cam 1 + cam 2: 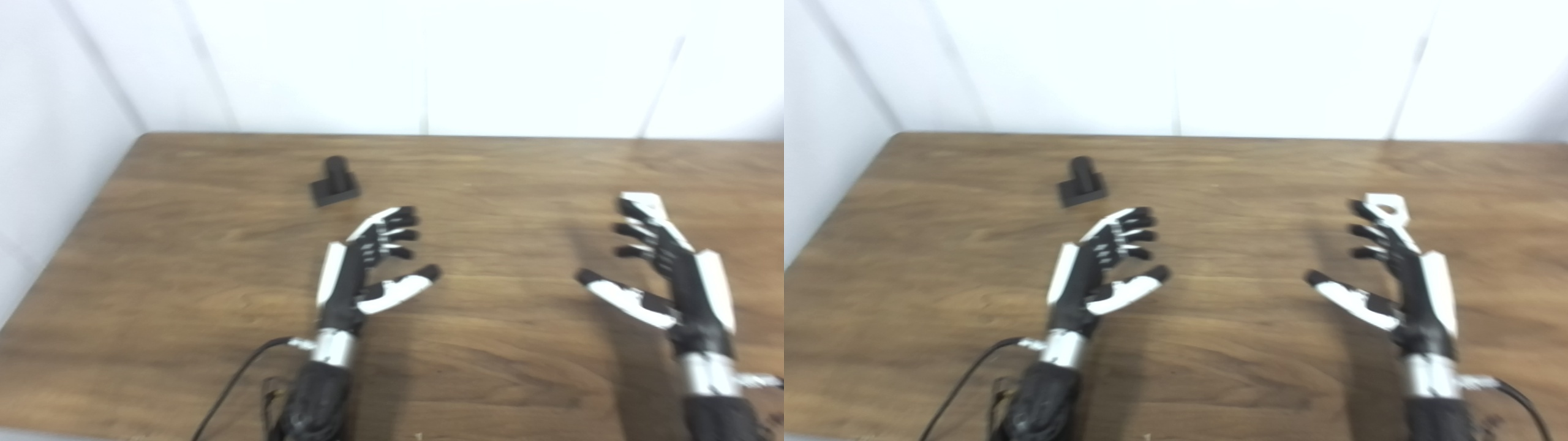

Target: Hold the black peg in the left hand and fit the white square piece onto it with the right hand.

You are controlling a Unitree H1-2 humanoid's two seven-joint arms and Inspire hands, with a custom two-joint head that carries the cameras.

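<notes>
The black peg lies on the wooden table at the back left, a short post on a flat square base. My left hand is open and empty, just in front of and to the right of the peg, apart from it. The white square piece with a hole lies on the table at the right, partly hidden behind the fingertips of my right hand. My right hand is open and holds nothing; whether its fingertips touch the piece I cannot tell. Both views are blurred.
White walls stand behind the table and along its left edge. A black cable runs from my left wrist toward the front edge. Bare wood lies between the two hands.
</notes>
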